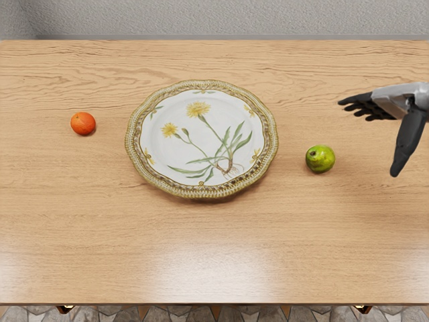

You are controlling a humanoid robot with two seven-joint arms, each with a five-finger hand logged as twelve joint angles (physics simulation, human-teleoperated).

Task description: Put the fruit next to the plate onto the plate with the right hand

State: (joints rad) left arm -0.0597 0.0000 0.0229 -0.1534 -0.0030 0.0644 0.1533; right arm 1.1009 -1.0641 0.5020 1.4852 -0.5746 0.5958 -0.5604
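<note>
Green fruit [320, 159] rests on the tabletop [214, 255] just right of the plate [201, 86]. The right hand [385, 107] hovers nearby, fingers spread, empty. The fruit looks light, firm and apt to roll; best gripped around its middle.

table [80, 221]: matt grained wood | plate [155, 141]: glossy painted ceramic | green fruit [320, 159]: shiny skin | right hand [367, 106]: dark matt plastic

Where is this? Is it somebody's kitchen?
Probably a dining spot, though computer-drawn: a wooden table, a flowery plate, an orange and a green fruit beside it. The robot's right hand hovers nearby.
</note>
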